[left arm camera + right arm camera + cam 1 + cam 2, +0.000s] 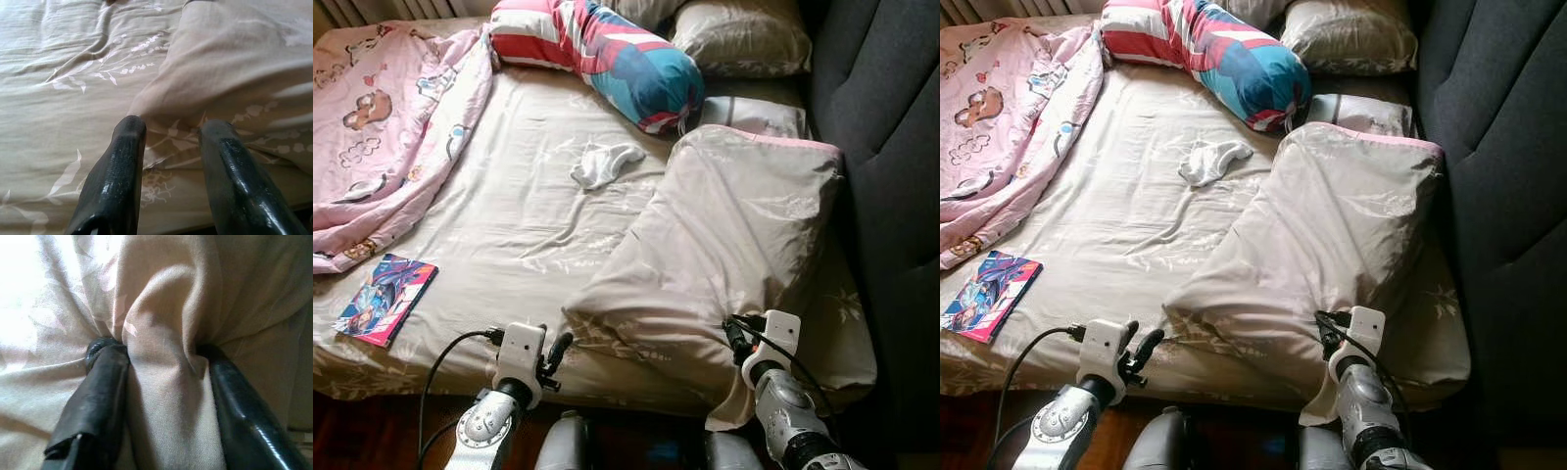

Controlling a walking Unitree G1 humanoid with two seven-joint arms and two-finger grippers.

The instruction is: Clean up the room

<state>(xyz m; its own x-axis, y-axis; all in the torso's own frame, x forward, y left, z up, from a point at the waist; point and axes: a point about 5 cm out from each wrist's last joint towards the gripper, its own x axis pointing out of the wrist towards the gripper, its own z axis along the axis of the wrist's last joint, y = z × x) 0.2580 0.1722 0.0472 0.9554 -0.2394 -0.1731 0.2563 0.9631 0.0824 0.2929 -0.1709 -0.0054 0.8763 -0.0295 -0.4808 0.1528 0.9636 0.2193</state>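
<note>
Nearest us, our right hand (736, 333) at five o'clock grips a fold of the beige pillow (724, 245), while our left hand (168, 147) at seven hovers released by its corner. We judge straightening comes next; the bed (509, 225) offers room toward eleven o'clock, the headboard (891, 147) blocks three.

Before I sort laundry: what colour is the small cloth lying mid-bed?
White; the cloth shows best in the left eye view.

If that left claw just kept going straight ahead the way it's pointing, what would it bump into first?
Most likely the near corner of the big beige pillow, which lies just past the open left gripper on the bed sheet. Depth is hard to judge, so it might graze the sheet first.
</note>
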